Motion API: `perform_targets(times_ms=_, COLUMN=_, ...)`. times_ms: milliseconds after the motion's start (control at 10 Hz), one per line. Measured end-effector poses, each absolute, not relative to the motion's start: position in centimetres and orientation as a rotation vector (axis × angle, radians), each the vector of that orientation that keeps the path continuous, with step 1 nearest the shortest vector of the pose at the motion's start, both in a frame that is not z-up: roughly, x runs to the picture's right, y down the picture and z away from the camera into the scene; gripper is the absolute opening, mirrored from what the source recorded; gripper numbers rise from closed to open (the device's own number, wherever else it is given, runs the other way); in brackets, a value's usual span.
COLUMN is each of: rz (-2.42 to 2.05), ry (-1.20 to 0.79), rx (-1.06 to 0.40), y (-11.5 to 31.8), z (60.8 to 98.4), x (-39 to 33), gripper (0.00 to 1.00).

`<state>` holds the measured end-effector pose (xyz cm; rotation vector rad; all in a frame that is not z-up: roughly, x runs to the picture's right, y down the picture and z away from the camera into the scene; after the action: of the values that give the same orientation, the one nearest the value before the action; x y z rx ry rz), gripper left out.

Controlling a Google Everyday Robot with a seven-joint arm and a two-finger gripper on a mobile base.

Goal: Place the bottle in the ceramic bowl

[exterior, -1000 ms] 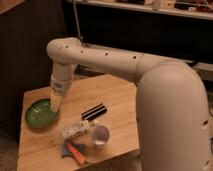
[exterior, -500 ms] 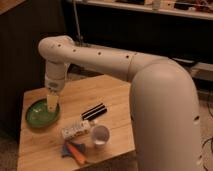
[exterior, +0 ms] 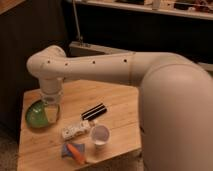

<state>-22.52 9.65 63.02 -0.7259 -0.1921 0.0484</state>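
Observation:
The green ceramic bowl (exterior: 34,116) sits near the left edge of the wooden table (exterior: 120,107). My gripper (exterior: 51,111) hangs straight down from the white arm over the bowl's right part. It is part open and empty. Its lower end is well above the rim, inside the bowl's outline.
A black bar with white stripes (exterior: 94,111) lies mid-table. A whitish oblong object with dark marks (exterior: 75,130) lies beside a white cup (exterior: 100,135). An orange and blue item (exterior: 74,151) rests at the front edge. The arm's large white body (exterior: 175,120) fills the right.
The arm moved a little, with the empty gripper staying above the bowl. The things on the table have not moved.

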Motion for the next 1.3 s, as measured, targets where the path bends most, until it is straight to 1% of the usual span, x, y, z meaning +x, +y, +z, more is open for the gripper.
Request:
perform_targets(times_ms=200, rz=0.079, ry=-0.238, rx=-0.622, y=10.9, z=62.3, x=-19.6, gripper=0.65)
perform_targets(times_ms=500, rz=0.091, ry=-0.261, rx=-0.593, y=11.8, z=61.8, x=-18.6, gripper=0.65)
perform_targets(times_ms=700, rz=0.08, ry=-0.281, rx=-0.603, y=11.9, z=62.0, x=-18.7, gripper=0.65)
perform_targets(times_ms=800, rz=0.062, ry=-0.304, rx=-0.605, y=12.0, z=62.6, x=-18.4, gripper=0.65)
perform_targets(times_ms=1300, rz=-0.156, ry=-0.413, rx=-0.605, y=16.5, z=69.3, x=-18.6, gripper=0.65)
